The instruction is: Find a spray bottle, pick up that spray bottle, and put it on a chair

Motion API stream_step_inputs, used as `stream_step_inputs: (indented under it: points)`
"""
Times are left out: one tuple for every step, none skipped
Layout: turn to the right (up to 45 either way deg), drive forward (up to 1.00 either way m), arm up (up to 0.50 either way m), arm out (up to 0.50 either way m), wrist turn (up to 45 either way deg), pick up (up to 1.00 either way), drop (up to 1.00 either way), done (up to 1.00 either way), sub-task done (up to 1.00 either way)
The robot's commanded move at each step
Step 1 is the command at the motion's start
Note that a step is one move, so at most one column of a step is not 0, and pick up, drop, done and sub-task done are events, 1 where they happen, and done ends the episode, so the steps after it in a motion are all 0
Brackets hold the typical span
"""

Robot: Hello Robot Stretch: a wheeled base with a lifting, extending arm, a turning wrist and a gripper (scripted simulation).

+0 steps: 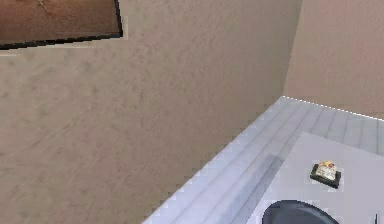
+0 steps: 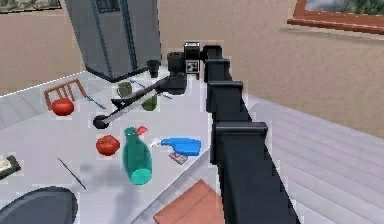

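**Crowded Surface in a Tan-Walled Room**

Tan walls met a pale plank floor. A grey fridge stood beyond the claw, and a window lay off toward the arm's side. The white surface carried red fruit. I could not tell whether the claw held anything. Nearer than the claw, a blue bottle lay flat beside an upright teal bottle. The blue one was the spray bottle.

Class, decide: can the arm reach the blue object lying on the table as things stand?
Probably not yet: the jaws sit farther out than the blue object, which lies beside the arm; drawing back looks needed.
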Motion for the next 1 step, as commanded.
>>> stream_step_inputs:
  points:
    - [0.0,0.00,0.00,0.00,45.0,0.00,0.00,0.00,0.00]
